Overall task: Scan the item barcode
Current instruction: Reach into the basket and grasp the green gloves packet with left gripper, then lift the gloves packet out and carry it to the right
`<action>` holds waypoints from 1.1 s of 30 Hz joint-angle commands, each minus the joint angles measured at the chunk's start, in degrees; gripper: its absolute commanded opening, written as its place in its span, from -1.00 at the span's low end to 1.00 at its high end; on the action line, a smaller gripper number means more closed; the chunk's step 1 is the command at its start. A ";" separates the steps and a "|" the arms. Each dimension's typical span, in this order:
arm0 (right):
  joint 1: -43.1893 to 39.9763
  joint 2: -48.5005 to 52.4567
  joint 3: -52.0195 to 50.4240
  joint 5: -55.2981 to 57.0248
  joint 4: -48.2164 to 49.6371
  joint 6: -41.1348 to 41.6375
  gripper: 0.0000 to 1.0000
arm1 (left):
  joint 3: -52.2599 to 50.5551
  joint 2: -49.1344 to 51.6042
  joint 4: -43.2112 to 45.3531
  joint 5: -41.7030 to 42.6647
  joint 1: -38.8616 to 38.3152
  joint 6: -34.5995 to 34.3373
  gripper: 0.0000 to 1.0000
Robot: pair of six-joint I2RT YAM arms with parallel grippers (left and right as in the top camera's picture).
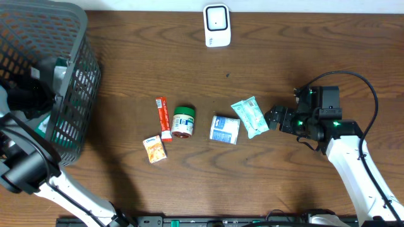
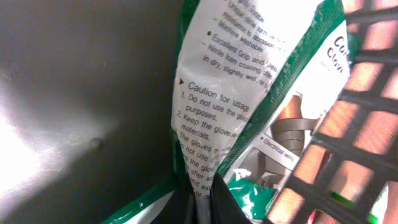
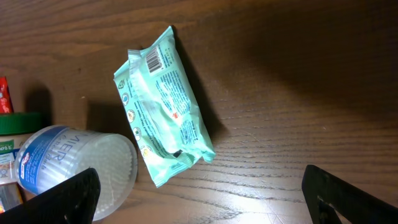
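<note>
Deep in the dark mesh basket (image 1: 79, 44) at the table's left end, my left gripper (image 2: 202, 202) is shut on the lower edge of a green and white glove package (image 2: 230, 93). Its printed caution text faces the left wrist camera, and no barcode shows on it. The white scanner (image 1: 216, 25) stands at the table's far edge, in the middle. My right gripper (image 1: 278, 118) is open and low over the table, just right of a mint wipes pack (image 3: 163, 106) whose barcode faces up. Nothing lies between its fingers.
On the wood lie a red stick sachet (image 1: 163, 117), a green-lidded jar (image 1: 183, 122), a blue and white tub (image 1: 225, 129) on its side and a small orange packet (image 1: 154, 150). The rest of the glove package lies in the basket.
</note>
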 commanded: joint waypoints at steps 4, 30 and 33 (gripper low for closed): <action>-0.04 0.28 -0.39 0.52 0.07 0.20 0.98 | 0.76 -7.61 6.19 2.27 0.48 -8.90 -0.85; -3.06 0.28 4.26 -2.69 0.44 1.05 0.99 | 0.76 -46.80 20.92 -10.16 0.28 -29.92 -0.86; -4.81 0.28 10.21 -2.67 -5.99 -1.36 0.98 | 0.76 -49.75 19.63 -3.89 -2.43 -32.52 -0.85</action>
